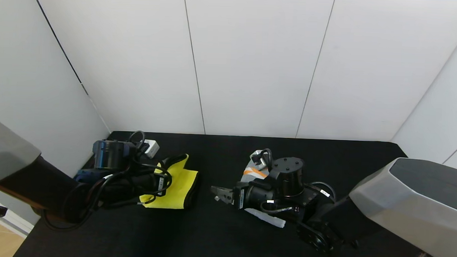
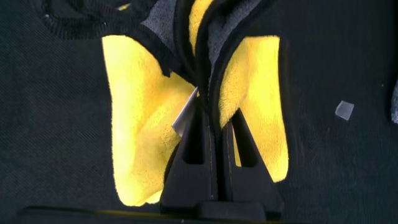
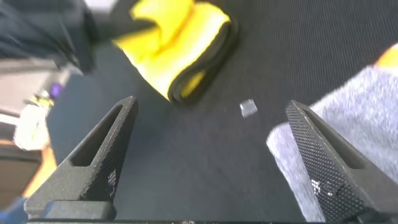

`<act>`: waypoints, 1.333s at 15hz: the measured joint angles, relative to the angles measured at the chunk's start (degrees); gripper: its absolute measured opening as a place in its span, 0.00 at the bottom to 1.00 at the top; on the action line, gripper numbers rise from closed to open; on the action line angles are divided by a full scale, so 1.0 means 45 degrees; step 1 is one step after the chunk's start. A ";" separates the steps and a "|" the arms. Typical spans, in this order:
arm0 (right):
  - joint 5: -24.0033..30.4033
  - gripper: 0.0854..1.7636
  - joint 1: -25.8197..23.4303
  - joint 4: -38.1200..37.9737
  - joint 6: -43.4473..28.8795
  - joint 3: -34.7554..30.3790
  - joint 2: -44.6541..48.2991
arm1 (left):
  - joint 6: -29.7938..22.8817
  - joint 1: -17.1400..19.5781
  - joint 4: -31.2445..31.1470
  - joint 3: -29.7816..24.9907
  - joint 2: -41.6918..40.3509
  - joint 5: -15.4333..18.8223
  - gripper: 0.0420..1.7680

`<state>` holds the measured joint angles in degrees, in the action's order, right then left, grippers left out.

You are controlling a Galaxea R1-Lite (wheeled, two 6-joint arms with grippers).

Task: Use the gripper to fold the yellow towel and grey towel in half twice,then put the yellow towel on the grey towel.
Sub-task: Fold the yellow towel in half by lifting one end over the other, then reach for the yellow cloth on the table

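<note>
The yellow towel (image 1: pixel 179 189) lies folded on the black table, left of centre, with one part pulled up. My left gripper (image 1: pixel 169 168) is shut on its dark-trimmed edge; in the left wrist view the gripper (image 2: pixel 208 109) pinches the trim, with the yellow towel (image 2: pixel 137 124) and its white tag on either side. The grey towel (image 1: pixel 254 171), with orange stripes, lies mostly hidden under my right arm. My right gripper (image 1: pixel 219 193) is open and empty, low over bare table between the towels. In the right wrist view the gripper (image 3: pixel 211 106) has the grey towel (image 3: pixel 364 106) beside one finger and the yellow towel (image 3: pixel 180 43) farther off.
The table (image 1: pixel 217 238) is covered in black cloth, with white wall panels behind and at both sides. A small white box (image 1: pixel 151 148) is mounted at my left arm's wrist. A tiny clear scrap (image 3: pixel 248 108) lies between the two towels.
</note>
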<state>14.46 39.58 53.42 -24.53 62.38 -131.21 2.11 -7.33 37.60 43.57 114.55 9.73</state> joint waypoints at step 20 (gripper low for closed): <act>0.0003 0.97 -0.0051 0.0482 -0.0146 -0.0192 -0.0054 | -0.0951 0.1108 0.0986 -0.0249 -0.0257 0.0068 0.90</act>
<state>14.47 39.35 55.59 -25.19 61.51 -131.45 -2.17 -2.34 42.03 42.45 113.40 10.03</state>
